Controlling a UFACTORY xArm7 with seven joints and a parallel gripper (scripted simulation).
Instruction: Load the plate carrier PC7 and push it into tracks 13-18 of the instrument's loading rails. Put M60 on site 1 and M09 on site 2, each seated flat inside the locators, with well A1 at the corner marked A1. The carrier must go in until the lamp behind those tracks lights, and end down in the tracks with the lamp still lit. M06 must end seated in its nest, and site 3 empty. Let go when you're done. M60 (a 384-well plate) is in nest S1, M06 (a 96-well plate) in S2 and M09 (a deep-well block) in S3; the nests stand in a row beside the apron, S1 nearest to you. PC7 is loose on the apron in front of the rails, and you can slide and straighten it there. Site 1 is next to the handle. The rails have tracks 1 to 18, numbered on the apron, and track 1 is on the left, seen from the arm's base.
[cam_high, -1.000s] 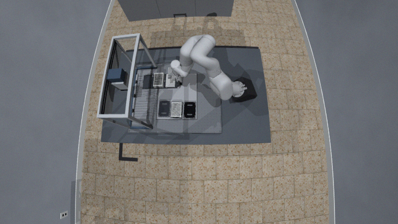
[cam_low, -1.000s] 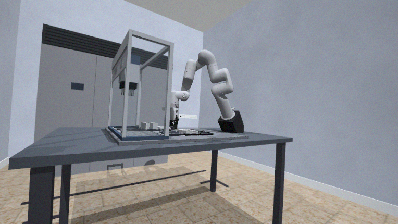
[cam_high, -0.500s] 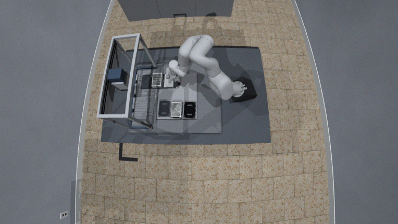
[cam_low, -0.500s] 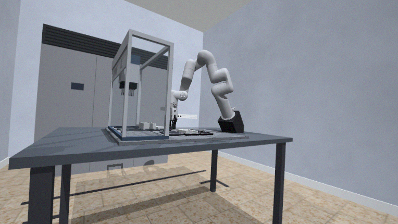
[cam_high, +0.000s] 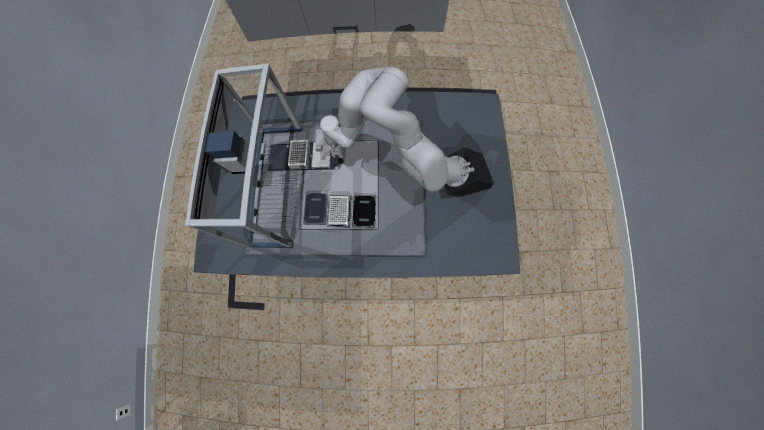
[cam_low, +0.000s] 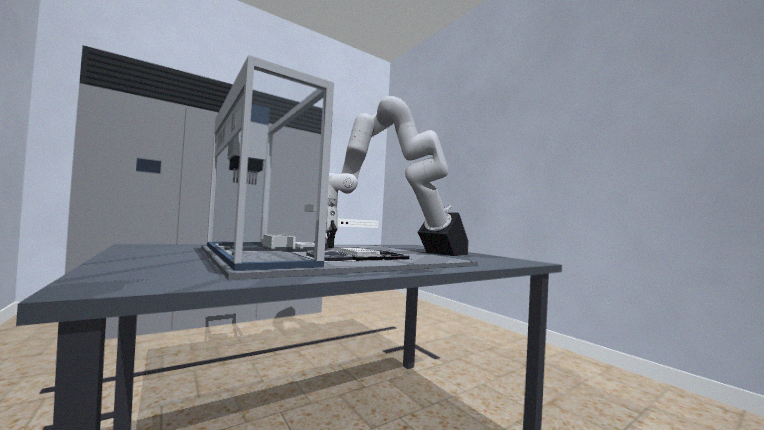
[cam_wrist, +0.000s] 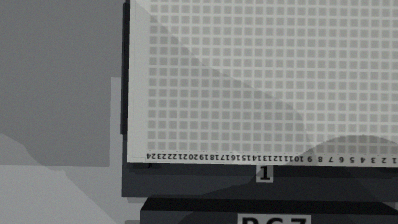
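The plate carrier PC7 (cam_high: 299, 155) lies across the apron, its far end reaching into the rails under the instrument frame. The fine-welled plate M60 (cam_wrist: 265, 75) sits on site 1, above the "1" label (cam_wrist: 265, 173) and the PC7 handle label (cam_wrist: 274, 218). The deep-well block M09 (cam_high: 298, 153) stands on site 2, and site 3 (cam_high: 278, 156) is dark and bare. M06 (cam_high: 338, 209) sits in the middle nest. My gripper (cam_high: 336, 158) hangs low at the carrier's handle end, closed on the handle, pushing the carrier into the rails. The fingers are out of the wrist view.
The instrument frame (cam_high: 229, 154) with its pipetting head (cam_high: 224, 145) stands over the rails (cam_high: 278, 200). Empty dark nests S3 (cam_high: 314, 208) and S1 (cam_high: 364, 210) flank M06. The arm's base (cam_high: 467, 173) is at the right. I cannot make out the lamp.
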